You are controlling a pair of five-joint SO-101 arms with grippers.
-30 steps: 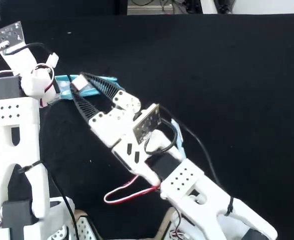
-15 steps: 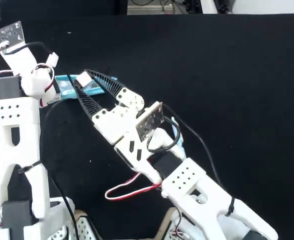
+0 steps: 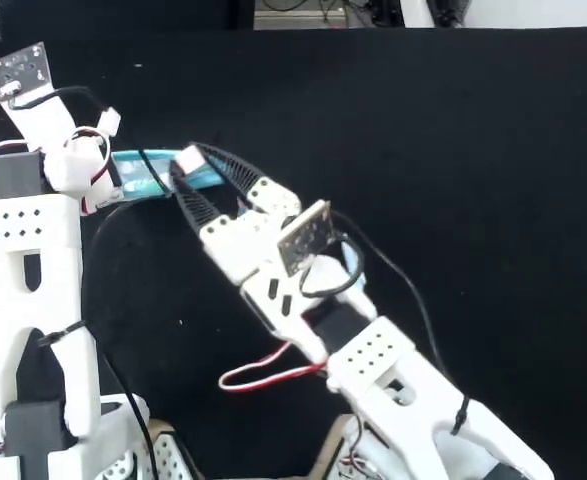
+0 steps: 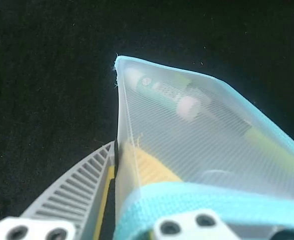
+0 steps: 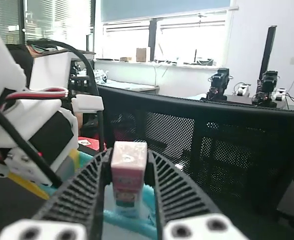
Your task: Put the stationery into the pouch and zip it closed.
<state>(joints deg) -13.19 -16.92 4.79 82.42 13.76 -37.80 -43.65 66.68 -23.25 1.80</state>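
L gripper (image 4: 112, 155) is clamped on the teal-edged mesh pouch (image 4: 187, 135). One ribbed finger lies flat against the pouch's side just by the teal zip band, and the other finger is behind the fabric. From the high view the pouch (image 3: 141, 168) sits toward the left edge of the black table (image 3: 423, 130), in its far half, right by the L arm's wrist. Can't tell whether it rests on the cloth or hangs just above. Through the mesh a green-and-white pen (image 4: 159, 90) lies near the pouch's far corner, the L gripper's other finger shows yellow closer to the zip band, and a pale-green shape beside them is too blurred to name. R gripper (image 3: 191, 166) comes in diagonally from the near-right side and is over the pouch's teal strip. Its two black ribbed fingers pinch a small pink-and-white eraser (image 3: 189, 158) between the tips. In the R wrist view the eraser (image 5: 129, 167) stands upright between the fingers, gripped on both sides — the teal pouch edge (image 5: 136, 225) is directly under it, and contact between them isn't clear.
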